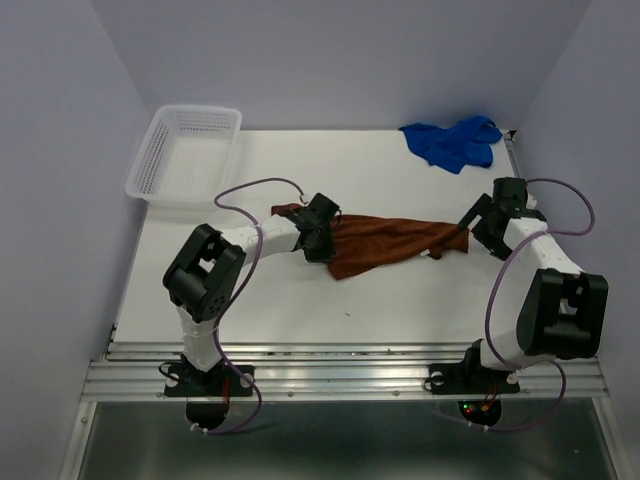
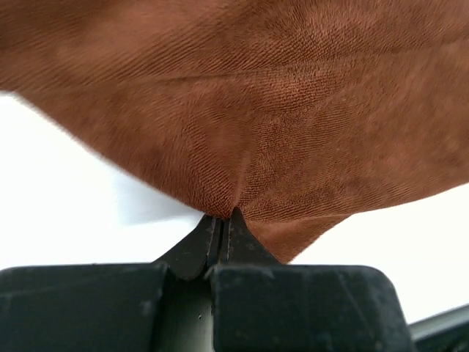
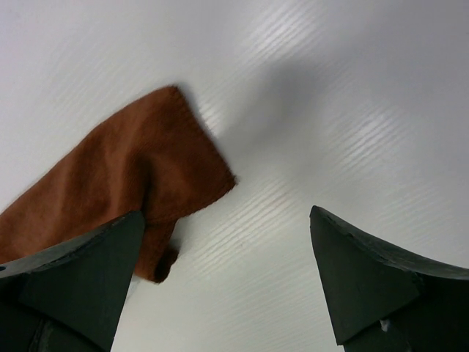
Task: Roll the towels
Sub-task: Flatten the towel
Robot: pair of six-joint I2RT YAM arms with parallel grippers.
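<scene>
Far-left corner: white mesh basket (image 1: 185, 155). Left gripper (image 2: 223, 218), jaws clamped together on left edge of rust-brown towel (image 1: 390, 240), stretched across table centre. Right gripper (image 3: 226, 213), jaws wide apart at towel's right corner. Far-right corner: blue towel (image 1: 452, 142), crumpled.

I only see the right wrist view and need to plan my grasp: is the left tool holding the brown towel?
Observer: Yes, the left tool is shut on the left end of the brown towel.
Operator: Where is the other towel?
Observer: The blue towel lies crumpled at the far right corner of the table.
Operator: Anything else out there?
Observer: A white basket sits at the far left corner, empty.
</scene>
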